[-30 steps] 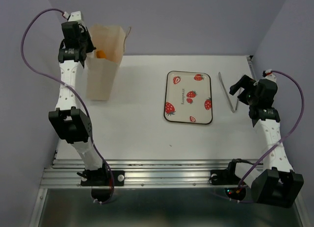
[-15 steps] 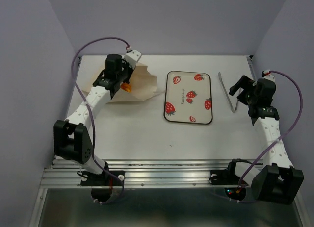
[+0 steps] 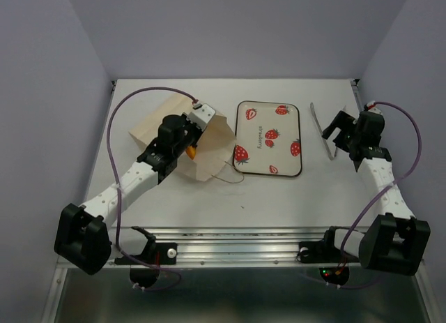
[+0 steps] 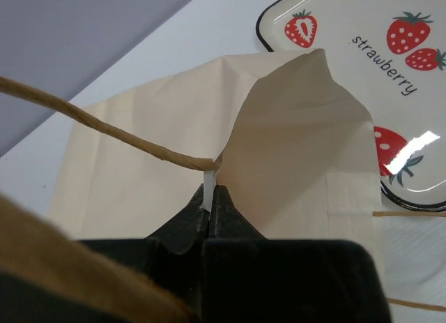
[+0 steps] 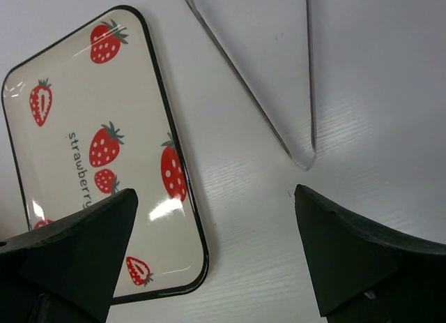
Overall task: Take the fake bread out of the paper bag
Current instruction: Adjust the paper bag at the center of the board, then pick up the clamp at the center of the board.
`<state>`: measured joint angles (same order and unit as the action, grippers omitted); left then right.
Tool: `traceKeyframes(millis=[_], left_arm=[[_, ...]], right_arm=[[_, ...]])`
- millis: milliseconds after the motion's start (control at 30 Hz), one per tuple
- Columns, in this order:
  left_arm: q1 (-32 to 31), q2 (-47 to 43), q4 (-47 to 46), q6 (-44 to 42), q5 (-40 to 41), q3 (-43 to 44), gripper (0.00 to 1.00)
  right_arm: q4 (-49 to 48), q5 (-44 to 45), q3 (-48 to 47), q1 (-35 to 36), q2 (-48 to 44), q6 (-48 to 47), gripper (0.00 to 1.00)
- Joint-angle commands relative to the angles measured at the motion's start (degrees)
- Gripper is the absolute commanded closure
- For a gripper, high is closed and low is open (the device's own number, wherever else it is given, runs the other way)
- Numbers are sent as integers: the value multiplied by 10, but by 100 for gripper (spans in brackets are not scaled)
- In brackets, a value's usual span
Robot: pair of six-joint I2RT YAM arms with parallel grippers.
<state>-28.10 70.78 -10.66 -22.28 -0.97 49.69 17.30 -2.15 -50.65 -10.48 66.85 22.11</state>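
Note:
The cream paper bag (image 3: 155, 122) lies tipped on its side left of the middle, its mouth and a cord handle (image 3: 230, 176) towards the tray. My left gripper (image 3: 189, 143) is shut on the bag's upper edge. In the left wrist view the gripper (image 4: 208, 196) pinches a thin white paper edge, with the bag wall (image 4: 300, 141) beyond it. A small orange bit of fake bread (image 3: 189, 153) shows at the bag mouth beside the gripper; the rest is hidden. My right gripper (image 3: 333, 132) is open and empty at the right; in its wrist view it (image 5: 214, 197) hovers over bare table.
A white strawberry-print tray (image 3: 301, 138) lies in the middle, right of the bag, also in the wrist views (image 4: 390, 68) (image 5: 70, 107). Clear plastic tongs (image 3: 325, 131) (image 5: 300, 148) lie just beyond the right gripper. Purple walls close the back and sides.
My left arm has brought the bag from standing at the back left corner down and to the right, tipped over beside the tray. The right gripper came down slightly.

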Motion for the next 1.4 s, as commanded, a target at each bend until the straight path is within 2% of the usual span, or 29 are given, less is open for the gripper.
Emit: traceKeyframes(millis=[0,167,300,367,467,533,633,833,1367], left_arm=[[-27,-36,-48,-29,56,-17,100],[-36,-64,-45,-72,43,-40,100],[-37,-65,-47,-77,14,-54,100],[-39,-61,-45,-80,12,-54,100],[-42,-57,-25,-80,20,-50,100],[-43,-64,-24,-82,16,-57,100],[-43,-79,-31,-95,-12,-75,100],[-44,-112,-31,-96,-21,-97,100],[-44,-158,-67,-111,-21,-141,100]], right_arm=[[-49,3,-1,-2,18,-53,0],[-40,8,-29,-2,95,-150,0],[-39,16,-44,-2,165,-214,0],[-34,55,-56,-2,198,-250,0],[-33,50,-80,-2,252,-303,0],[-30,74,-107,-2,280,-294,0],[-28,43,-123,-2,298,-295,0],[-27,72,-141,-2,333,-288,0],[-17,57,-233,-18,442,-262,0]])
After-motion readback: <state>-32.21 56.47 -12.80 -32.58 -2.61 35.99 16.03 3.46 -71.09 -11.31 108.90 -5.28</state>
